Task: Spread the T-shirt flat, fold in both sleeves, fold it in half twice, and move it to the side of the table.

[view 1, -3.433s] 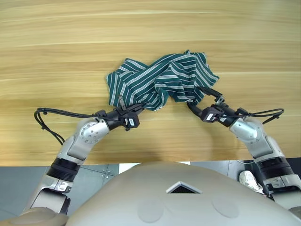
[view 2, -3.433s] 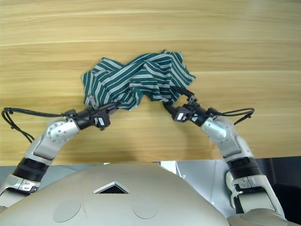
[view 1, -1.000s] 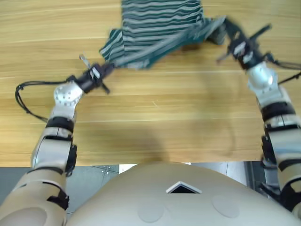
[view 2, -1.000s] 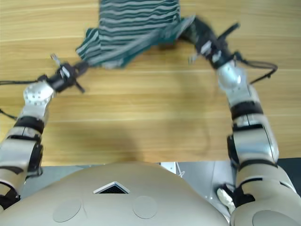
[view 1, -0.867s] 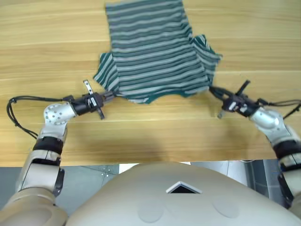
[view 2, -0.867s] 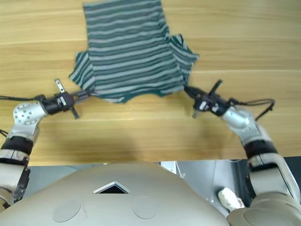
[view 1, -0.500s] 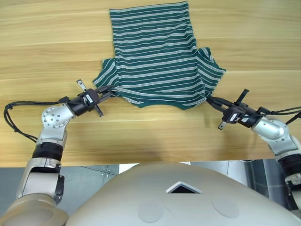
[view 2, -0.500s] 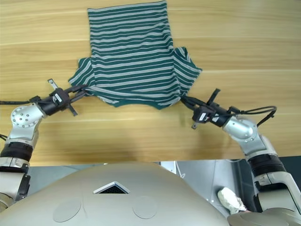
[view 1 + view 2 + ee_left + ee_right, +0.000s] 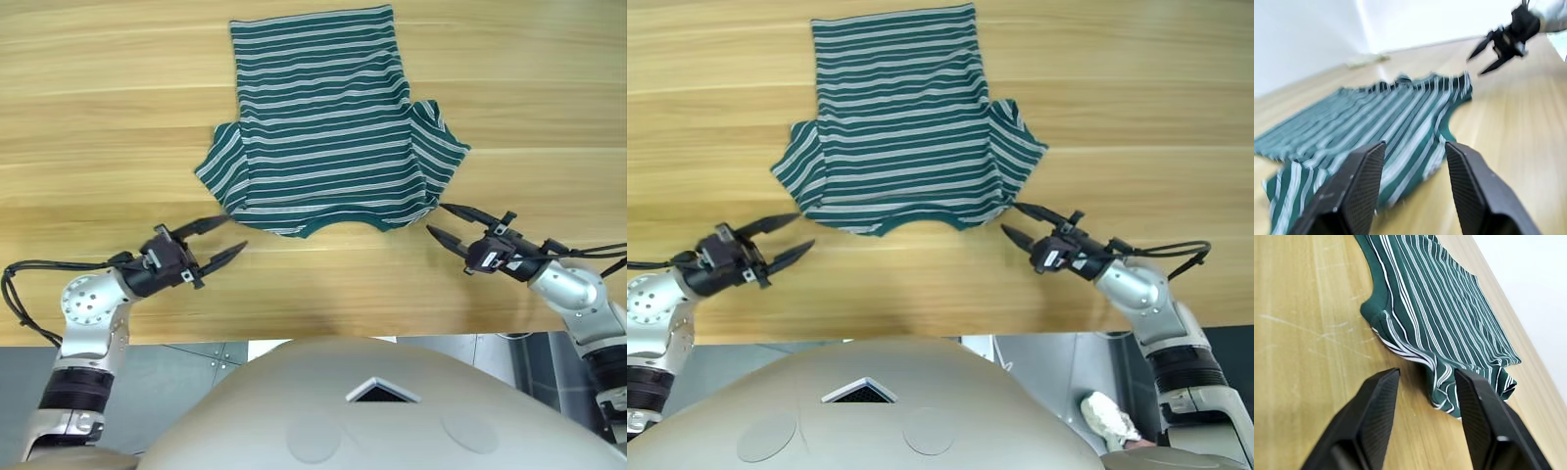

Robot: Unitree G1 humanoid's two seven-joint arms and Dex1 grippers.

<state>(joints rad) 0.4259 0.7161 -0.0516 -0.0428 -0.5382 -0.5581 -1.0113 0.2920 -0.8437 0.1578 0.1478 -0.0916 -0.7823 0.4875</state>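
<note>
Fingers (image 9: 208, 223) splayed wide on both sides, gripping nothing: L gripper (image 9: 235, 232) and R gripper (image 9: 435, 218) hover low over the table (image 9: 98, 108), flanking the collar end of the striped T-shirt (image 9: 323, 117). Shirt lies ahead of both, long axis running straight away from the robot, hem farthest. R tips sit just beside the rumpled R sleeve (image 9: 439, 147), prob. the nearer fold; L is slightly farther off.
</note>
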